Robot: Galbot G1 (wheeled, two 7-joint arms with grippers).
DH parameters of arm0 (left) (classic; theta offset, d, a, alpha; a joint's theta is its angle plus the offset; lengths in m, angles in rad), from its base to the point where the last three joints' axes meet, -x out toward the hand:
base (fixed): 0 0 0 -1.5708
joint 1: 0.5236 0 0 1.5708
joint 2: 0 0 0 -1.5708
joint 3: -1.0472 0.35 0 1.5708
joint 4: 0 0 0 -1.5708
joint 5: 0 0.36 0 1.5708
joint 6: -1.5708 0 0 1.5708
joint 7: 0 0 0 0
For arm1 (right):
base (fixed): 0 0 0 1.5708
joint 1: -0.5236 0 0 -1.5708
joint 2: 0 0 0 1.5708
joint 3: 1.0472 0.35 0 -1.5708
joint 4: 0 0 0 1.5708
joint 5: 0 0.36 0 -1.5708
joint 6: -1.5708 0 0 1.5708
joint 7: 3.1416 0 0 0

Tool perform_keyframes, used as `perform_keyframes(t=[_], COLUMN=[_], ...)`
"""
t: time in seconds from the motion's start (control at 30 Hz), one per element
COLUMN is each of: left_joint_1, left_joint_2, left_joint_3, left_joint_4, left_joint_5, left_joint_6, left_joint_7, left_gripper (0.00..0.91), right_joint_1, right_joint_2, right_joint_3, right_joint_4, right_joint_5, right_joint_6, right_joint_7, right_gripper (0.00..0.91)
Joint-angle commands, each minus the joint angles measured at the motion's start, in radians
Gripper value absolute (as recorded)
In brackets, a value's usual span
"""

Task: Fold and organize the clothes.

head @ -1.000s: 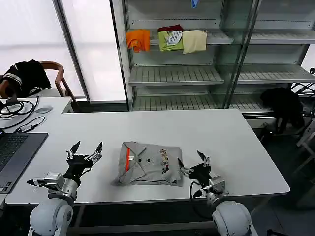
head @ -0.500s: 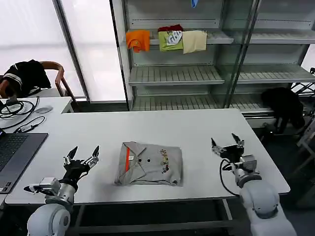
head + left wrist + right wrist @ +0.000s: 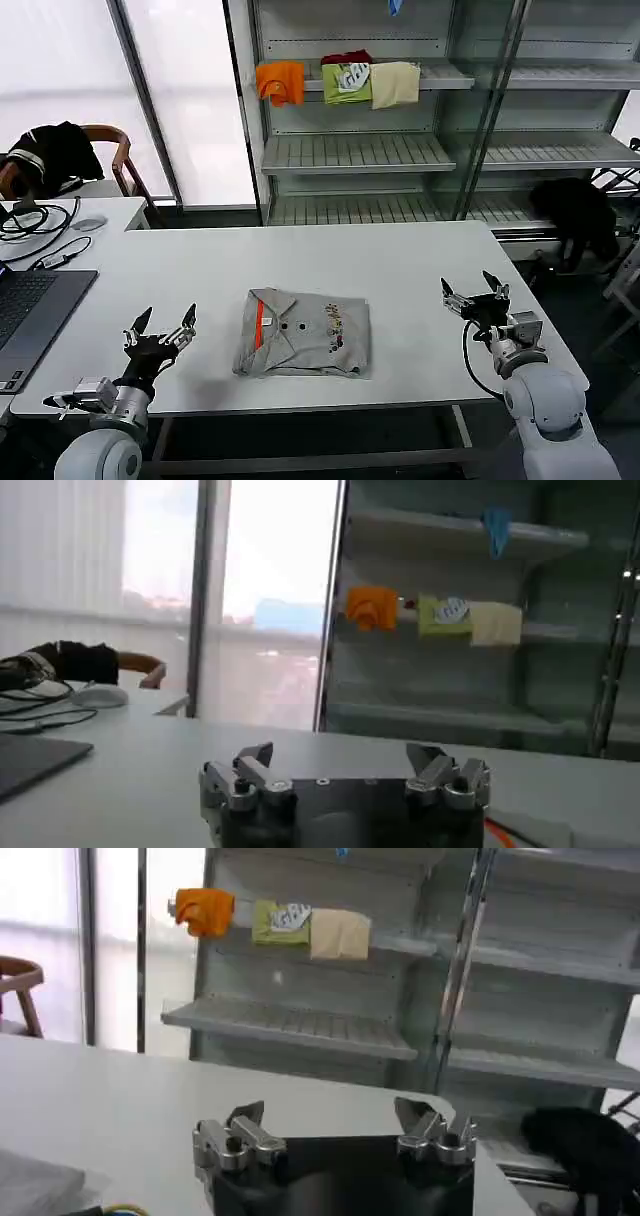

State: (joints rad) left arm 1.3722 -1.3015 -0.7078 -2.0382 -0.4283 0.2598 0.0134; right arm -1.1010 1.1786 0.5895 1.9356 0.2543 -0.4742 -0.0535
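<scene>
A light grey collared shirt (image 3: 305, 334) lies folded into a neat rectangle at the middle of the white table (image 3: 300, 260), with an orange inner stripe and a small multicoloured chest print facing up. My left gripper (image 3: 160, 325) hovers open to the left of it, over the table's near edge, nothing between its fingers. Off to the shirt's right, my right gripper (image 3: 474, 289) stands open and empty above the table. The left gripper (image 3: 341, 756) and the right gripper (image 3: 327, 1112) each show wide-spread jaws in their wrist views. A corner of the shirt (image 3: 40, 1186) peeks into the right wrist view.
A laptop (image 3: 25, 315) and cables (image 3: 35, 222) sit at the table's left. A metal shelf rack (image 3: 400, 150) stands behind, holding orange (image 3: 280, 82), green (image 3: 346, 83) and cream (image 3: 396, 84) garments. Black garments hang on a chair (image 3: 60, 152) and at the right (image 3: 578, 215).
My right gripper swung from the shirt's right edge out to the right and slightly farther. The left gripper drew back a little toward the near edge. The shirt stays flat.
</scene>
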Motion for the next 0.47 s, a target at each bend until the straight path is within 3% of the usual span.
perform_keyframes(t=[0.03,0.33,0.47], left_joint_1=[-0.002,-0.014,-0.011], left_joint_2=[0.001,0.004,0.005], left_joint_3=[-0.002,-0.002,-0.004], left_joint_4=[0.011,0.021,0.030], left_joint_5=[-0.018,-0.012,-0.012], left_joint_6=[-0.039,-0.035,-0.037], left_joint_7=[-0.010,-0.024,-0.034], left_gripper=[0.907,0.907,0.907], right_joint_1=[-0.020,-0.010,-0.027], right_joint_2=[-0.016,-0.046,-0.061], right_joint_3=[0.023,0.031,0.054], right_joint_4=[-0.008,-0.049,-0.046], right_joint_5=[0.043,0.060,0.110], right_joint_6=[0.031,0.041,0.048], right_joint_7=[-0.014,0.007,-0.027], right_gripper=[0.907,0.907,0.907])
